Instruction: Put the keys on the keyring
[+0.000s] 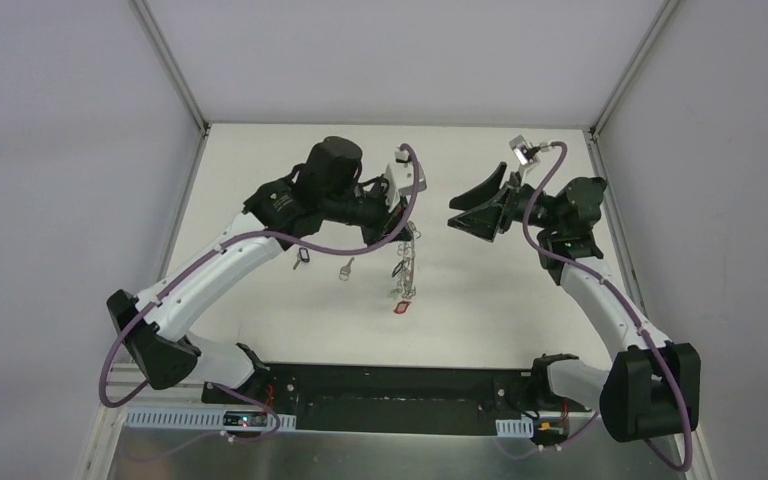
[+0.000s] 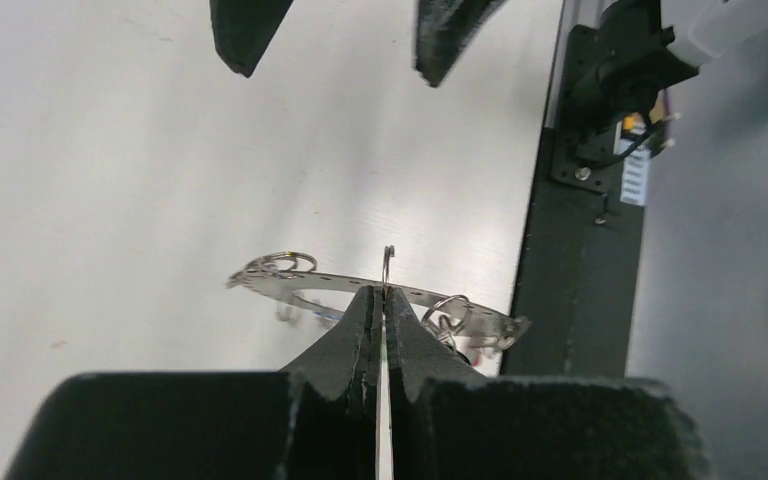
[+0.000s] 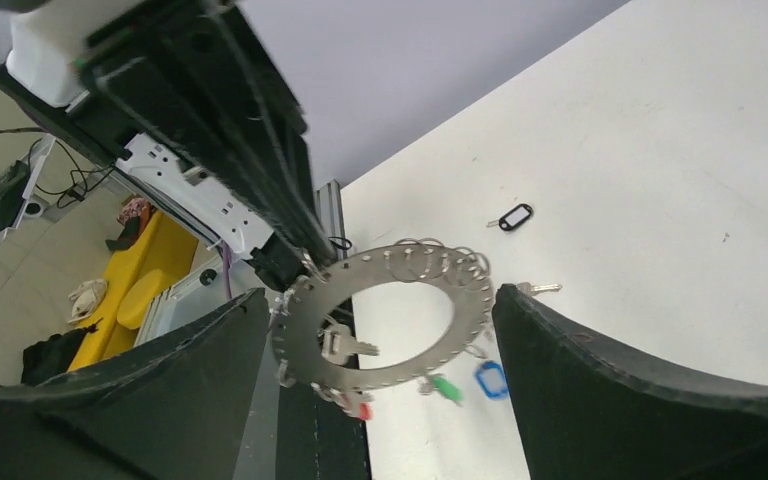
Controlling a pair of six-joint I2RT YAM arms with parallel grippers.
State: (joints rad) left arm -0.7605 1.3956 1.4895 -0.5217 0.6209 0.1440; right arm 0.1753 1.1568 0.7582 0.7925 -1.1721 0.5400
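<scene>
Item held: the flat grey metal keyring (image 3: pixel 380 268), a wide perforated hoop strung with small split rings, keys and green, blue and red tags. The left fingers (image 2: pixel 360 330) are pressed fully together on its rim, so from the left wrist it shows edge-on. It hangs from that grip over the middle of the white desk (image 1: pixel 520 300). Whether its lowest tags touch the surface cannot be told.

Free hand: the right fingers (image 3: pixel 640 380) are spread wide and hold nothing. They are level with the left arm's grip and point across at it, a short gap away.

Governing relation: the keyring's broad face is turned toward the right fingers and sits straight ahead of them, centred in the gap between the two. Its plane runs down toward the desk.

Outstanding stock: two loose keys lie flat on the desk, a black-tagged key (image 1: pixel 300 258) and a plain silver key (image 1: pixel 345 268). Both are on the far side of the keyring from the right fingers and under the left forearm.

Assessment: the left arm is nearer the loose keys but is occupied, so collection most likely falls to the right arm. It would have to reach past or below the hanging keyring. The risk is knocking the keyring and twisting it in the left fingers.
</scene>
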